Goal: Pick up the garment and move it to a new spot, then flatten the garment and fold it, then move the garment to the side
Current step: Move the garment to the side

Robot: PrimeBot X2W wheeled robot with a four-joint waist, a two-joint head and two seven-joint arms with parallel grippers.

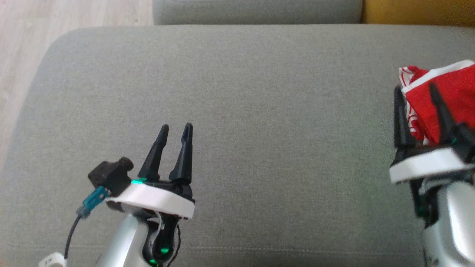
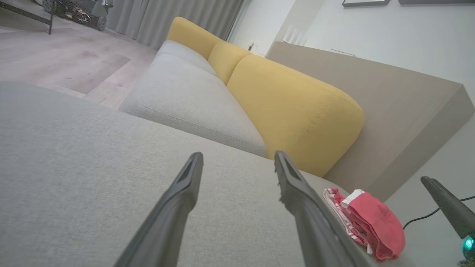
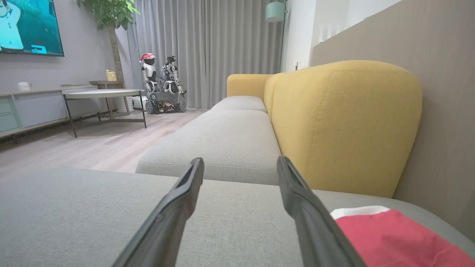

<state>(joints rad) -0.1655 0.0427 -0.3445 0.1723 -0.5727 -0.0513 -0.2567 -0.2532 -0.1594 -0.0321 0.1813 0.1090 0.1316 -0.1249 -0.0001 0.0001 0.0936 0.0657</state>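
Observation:
The garment [image 1: 445,100] is a folded red piece with white trim and striped edges, lying at the right edge of the grey sofa cushion [image 1: 237,111]. It also appears in the left wrist view as the garment [image 2: 371,222] and low right in the right wrist view as the garment [image 3: 393,237]. My right gripper [image 1: 415,87] is open just in front of the garment, one finger over its near side, nothing held. My left gripper [image 1: 176,128] stands open over bare cushion at the lower left, far from the garment.
A second grey cushion [image 3: 222,141] and yellow backrests [image 3: 345,122] lie beyond. Wooden floor [image 1: 18,55] runs past the cushion's left edge. A low table [image 3: 104,96], a cabinet and another robot [image 3: 163,85] stand across the room.

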